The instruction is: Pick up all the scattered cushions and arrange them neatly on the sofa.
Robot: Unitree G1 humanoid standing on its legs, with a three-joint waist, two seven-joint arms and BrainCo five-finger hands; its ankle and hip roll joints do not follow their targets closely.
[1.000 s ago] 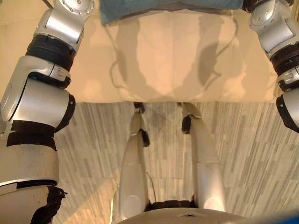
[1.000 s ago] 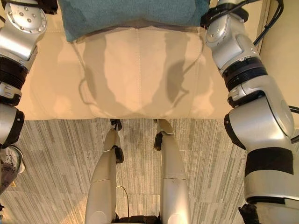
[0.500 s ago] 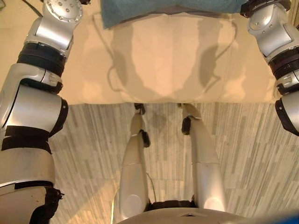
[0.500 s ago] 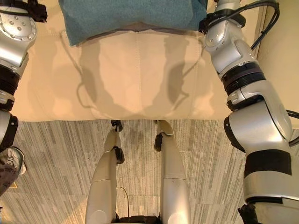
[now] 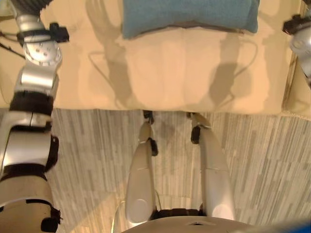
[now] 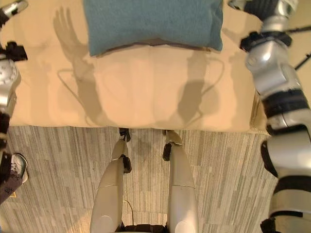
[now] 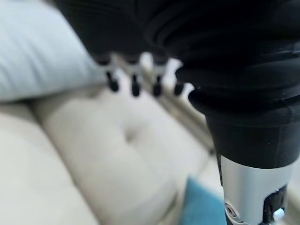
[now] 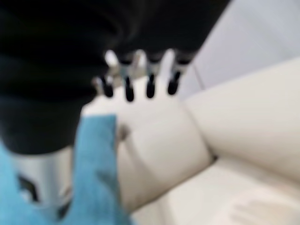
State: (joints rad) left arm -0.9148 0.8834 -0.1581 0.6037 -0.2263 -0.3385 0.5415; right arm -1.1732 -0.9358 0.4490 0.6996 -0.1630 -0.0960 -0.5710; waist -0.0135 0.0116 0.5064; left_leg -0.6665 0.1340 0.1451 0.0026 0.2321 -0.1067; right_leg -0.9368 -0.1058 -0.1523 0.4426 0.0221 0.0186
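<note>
The soft blue rectangular cloth cushion stands on the seat of the cream leather sofa, leaning against the back. Its long side runs across, from one arm of the robot to the other. No hand is holding it.

The robot's left hand is up in front of the sofa's back. Its fingers are straight and relaxed, and nothing is in them. From this hand, a corner of the blue cushion sits lower down and off to the side, apart from the fingers. A pale grey-white soft cushion shows just beside the fingertips of this hand, but it cannot be told if they touch.

The robot's right hand is also loose, with straight fingers and nothing held. The blue cushion is right beside this hand and below it, close to the wrist. The fingers point past it, toward the sofa's back.

So the blue cushion stands between the two arms, with one short end near each. The right hand looks a bit nearer to it. If the cushion needs a nudge to sit straight, each hand would reach inward and down to its own end.
</note>
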